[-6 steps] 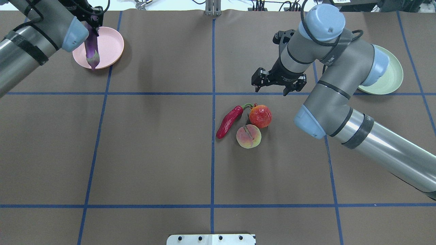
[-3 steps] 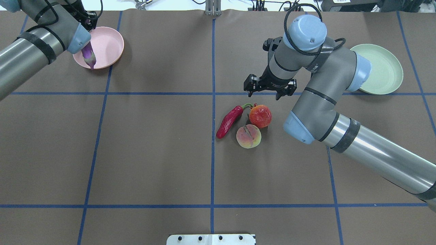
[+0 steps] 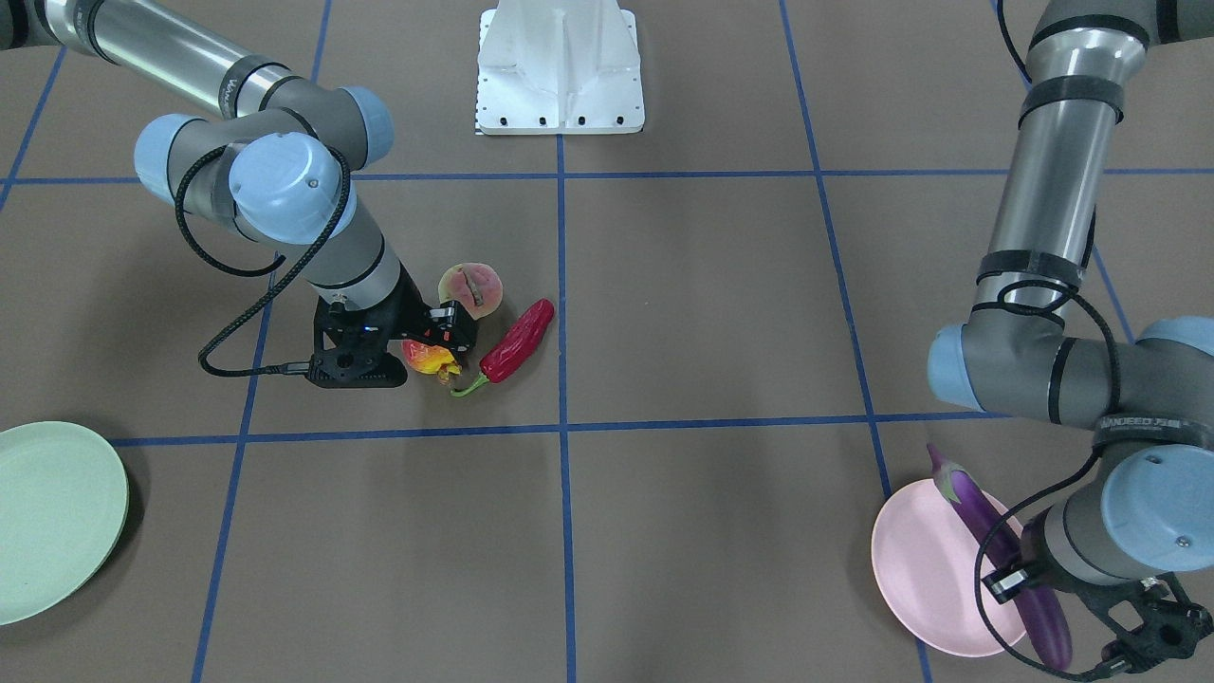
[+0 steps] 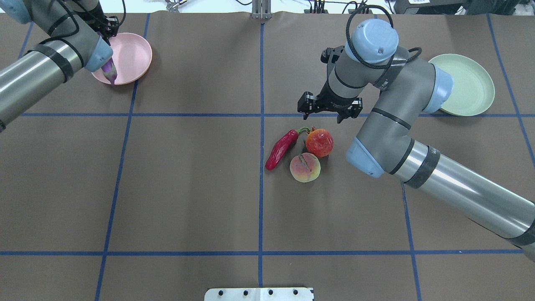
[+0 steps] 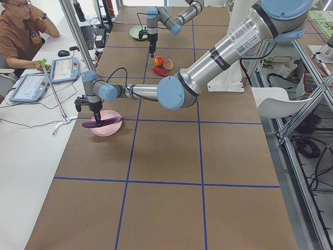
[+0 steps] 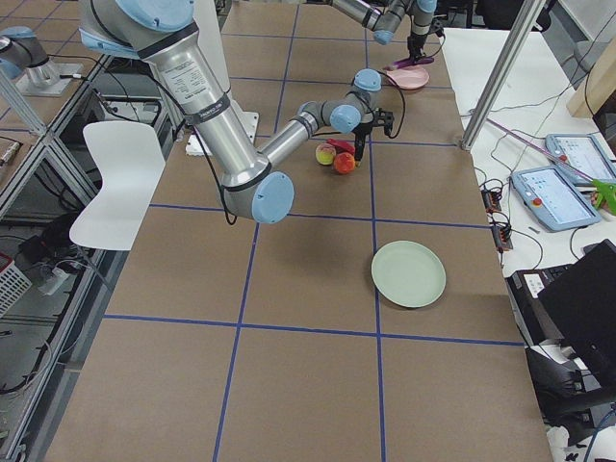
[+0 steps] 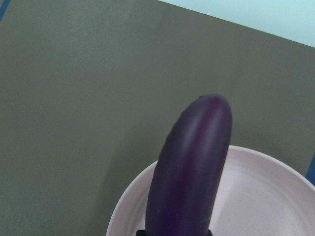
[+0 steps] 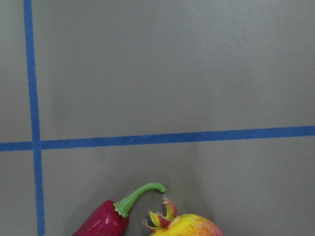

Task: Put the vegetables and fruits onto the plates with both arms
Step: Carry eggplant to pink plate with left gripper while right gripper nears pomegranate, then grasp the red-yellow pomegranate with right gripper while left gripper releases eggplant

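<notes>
My left gripper is shut on the purple eggplant and holds it lengthwise over the pink plate. In the left wrist view the eggplant juts over the plate's rim. My right gripper is open and empty, just beyond the pomegranate-like fruit and above it. The peach and the red chili pepper lie beside that fruit near the table's middle. The mint green plate at the far right is empty.
The white base block sits at the table's near edge. Blue tape lines divide the brown table cover into squares. An operator sits beyond the table's end near the pink plate, with tablets beside him.
My right arm has swung left, bringing the open gripper closer to the pomegranate-like fruit. My left arm has shifted and brought the eggplant lower over the pink plate.
</notes>
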Motion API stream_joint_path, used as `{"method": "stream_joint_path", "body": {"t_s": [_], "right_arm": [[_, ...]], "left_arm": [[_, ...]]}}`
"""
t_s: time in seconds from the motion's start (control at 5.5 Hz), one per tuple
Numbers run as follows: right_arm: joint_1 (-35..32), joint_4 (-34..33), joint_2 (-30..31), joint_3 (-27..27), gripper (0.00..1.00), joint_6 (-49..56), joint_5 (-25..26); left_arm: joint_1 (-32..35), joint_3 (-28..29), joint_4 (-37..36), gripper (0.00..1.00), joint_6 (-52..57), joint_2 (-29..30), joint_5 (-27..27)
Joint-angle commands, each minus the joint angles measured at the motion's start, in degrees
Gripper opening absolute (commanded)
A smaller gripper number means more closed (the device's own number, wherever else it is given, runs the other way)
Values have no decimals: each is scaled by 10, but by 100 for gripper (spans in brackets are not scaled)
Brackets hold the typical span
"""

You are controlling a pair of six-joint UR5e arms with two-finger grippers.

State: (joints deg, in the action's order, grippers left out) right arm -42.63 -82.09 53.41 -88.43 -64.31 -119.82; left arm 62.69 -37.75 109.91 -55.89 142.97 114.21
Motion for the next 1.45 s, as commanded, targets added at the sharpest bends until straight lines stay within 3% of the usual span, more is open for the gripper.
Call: {"method": "stream_joint_path", "body": {"t_s": [0.0,0.18,1.27], "right_arm": [[0,0,-1,1,99,1,0],[0,0,-1,1,99,1,-1],[29,-1,-11,19,99,2,22]], "left_arm": [[-13,4,8,16,4,-1,-21],[-13,4,9,98,13,-2,-21],[35,-15,1,100,51,-1,-4]]}}
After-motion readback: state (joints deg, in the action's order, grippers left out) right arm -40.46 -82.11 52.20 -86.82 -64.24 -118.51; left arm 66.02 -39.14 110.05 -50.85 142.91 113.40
